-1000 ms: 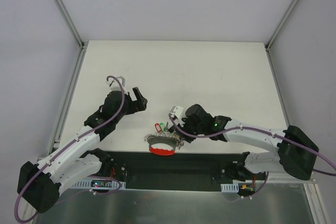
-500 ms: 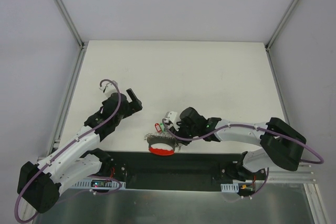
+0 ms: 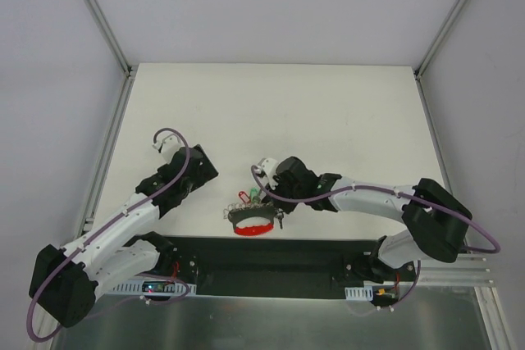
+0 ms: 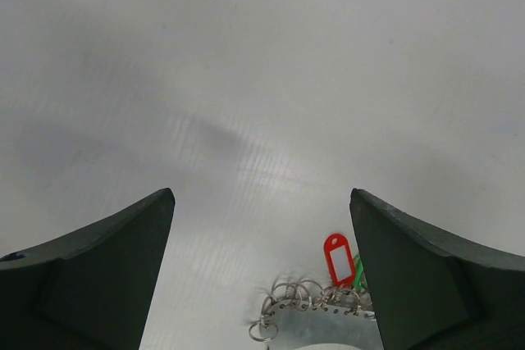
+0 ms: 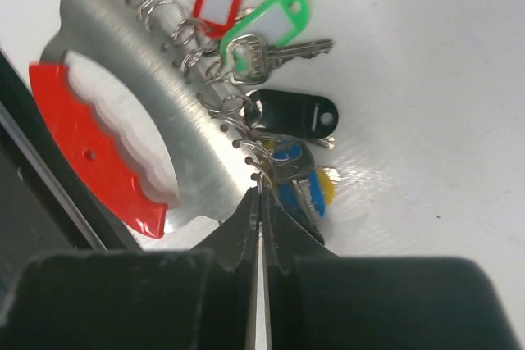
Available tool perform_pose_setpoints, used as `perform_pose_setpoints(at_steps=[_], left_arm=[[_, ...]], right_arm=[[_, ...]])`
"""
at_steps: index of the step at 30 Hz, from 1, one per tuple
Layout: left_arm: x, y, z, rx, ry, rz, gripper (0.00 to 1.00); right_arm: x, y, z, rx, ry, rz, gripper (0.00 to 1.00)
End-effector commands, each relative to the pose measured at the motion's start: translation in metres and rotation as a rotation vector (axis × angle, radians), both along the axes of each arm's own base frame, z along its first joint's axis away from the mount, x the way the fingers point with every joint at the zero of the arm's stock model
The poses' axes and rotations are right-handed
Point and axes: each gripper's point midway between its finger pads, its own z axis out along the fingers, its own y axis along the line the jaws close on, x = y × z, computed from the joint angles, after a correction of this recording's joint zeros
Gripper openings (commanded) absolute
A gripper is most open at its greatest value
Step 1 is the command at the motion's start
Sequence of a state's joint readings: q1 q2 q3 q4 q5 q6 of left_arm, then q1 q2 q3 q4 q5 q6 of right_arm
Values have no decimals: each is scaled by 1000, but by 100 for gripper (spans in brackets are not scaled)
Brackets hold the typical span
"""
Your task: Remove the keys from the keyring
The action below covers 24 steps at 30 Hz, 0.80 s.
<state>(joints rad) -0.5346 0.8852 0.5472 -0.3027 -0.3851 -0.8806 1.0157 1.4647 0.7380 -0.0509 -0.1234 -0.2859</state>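
The right fingers (image 5: 243, 227) have been brought down onto the bunch and closed. A second ago they were held partly open, just right of the keys (image 5: 275, 116). Now the tips are pressed together with no gap seen between them. They meet at the edge of the keyring (image 5: 164, 120), a perforated steel plate with a red grip (image 5: 90, 145), right where a small ring carries the blue and yellow tagged keys. Whether that thin ring has actually been caught between the tips cannot be told from the wrist view.

The left fingers (image 4: 98, 276) are spread wide and nothing is held in them. The left arm has been drawn back toward the near edge and turned, so that the bunch is now seen low and to the right between its fingers, well clear of them.

The keyring is lying flat on the surface (image 3: 328, 120) close to the near edge, slightly farther from it than before. Red, green, black, blue and yellow tags are fanned out along its far side. No key has been taken off yet; all are attached through their small rings.

The closing is judged to be the first pinch of the removal. If a ring was caught, the plate will probably have to be steadied by the left fingers before anything can be worked free. A slip off such thin wire is likely.
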Motion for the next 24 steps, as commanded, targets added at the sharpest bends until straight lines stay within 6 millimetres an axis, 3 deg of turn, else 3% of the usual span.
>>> perform_pose_setpoints(at_steps=[1, 7, 11, 15, 18, 24], left_arm=[[-1, 13, 2, 38, 56, 89, 88], [-3, -2, -2, 21, 110, 41, 88], [-10, -23, -2, -28, 129, -4, 85], [-21, -55, 2, -103, 140, -59, 80], [-30, -85, 1, -180, 175, -111, 75], [-44, -111, -19, -267, 317, -115, 75]], right_arm=[[32, -6, 17, 24, 49, -264, 1], [49, -35, 17, 69, 209, -581, 1], [48, -46, 20, 100, 247, -718, 1], [49, -42, 33, 163, 236, -770, 1], [43, -24, 46, 223, 281, -723, 1], [41, -2, 59, 260, 305, -669, 1]])
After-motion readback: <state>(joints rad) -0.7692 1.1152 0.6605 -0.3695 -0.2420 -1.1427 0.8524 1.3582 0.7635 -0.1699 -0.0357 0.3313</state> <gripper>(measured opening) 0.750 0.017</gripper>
